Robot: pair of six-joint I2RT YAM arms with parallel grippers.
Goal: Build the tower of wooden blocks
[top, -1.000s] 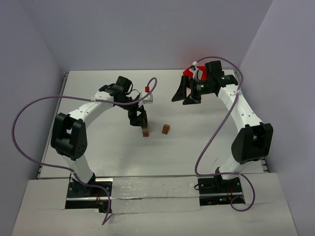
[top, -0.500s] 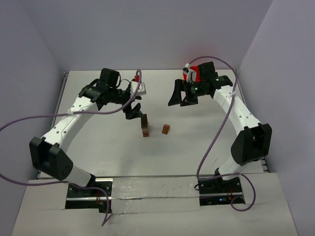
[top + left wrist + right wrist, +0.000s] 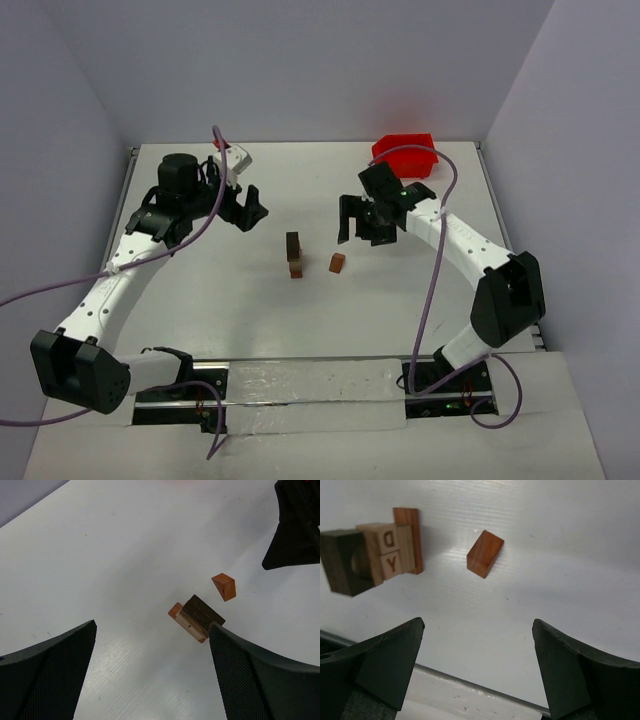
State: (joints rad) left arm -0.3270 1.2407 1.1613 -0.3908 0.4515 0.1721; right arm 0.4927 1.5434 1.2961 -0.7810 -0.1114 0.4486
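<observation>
The tower (image 3: pixel 293 256) stands at the table's middle: a reddish flat base, a pale lettered block, and a dark brown block on top. It also shows in the left wrist view (image 3: pixel 197 618) and the right wrist view (image 3: pixel 375 557). A loose reddish-brown block (image 3: pixel 337 263) lies just right of it, seen also in the left wrist view (image 3: pixel 223 586) and the right wrist view (image 3: pixel 485 553). My left gripper (image 3: pixel 246 210) is open and empty, up and left of the tower. My right gripper (image 3: pixel 360 227) is open and empty, above and right of the loose block.
A red plastic bin (image 3: pixel 405 153) sits at the back right, behind the right arm. Purple cables loop off both arms. The table's near edge has a metal rail (image 3: pixel 310 370).
My left gripper has let go of the dark block on the tower and pulled back to the left. My right gripper has moved from the red bin down toward the loose block.
</observation>
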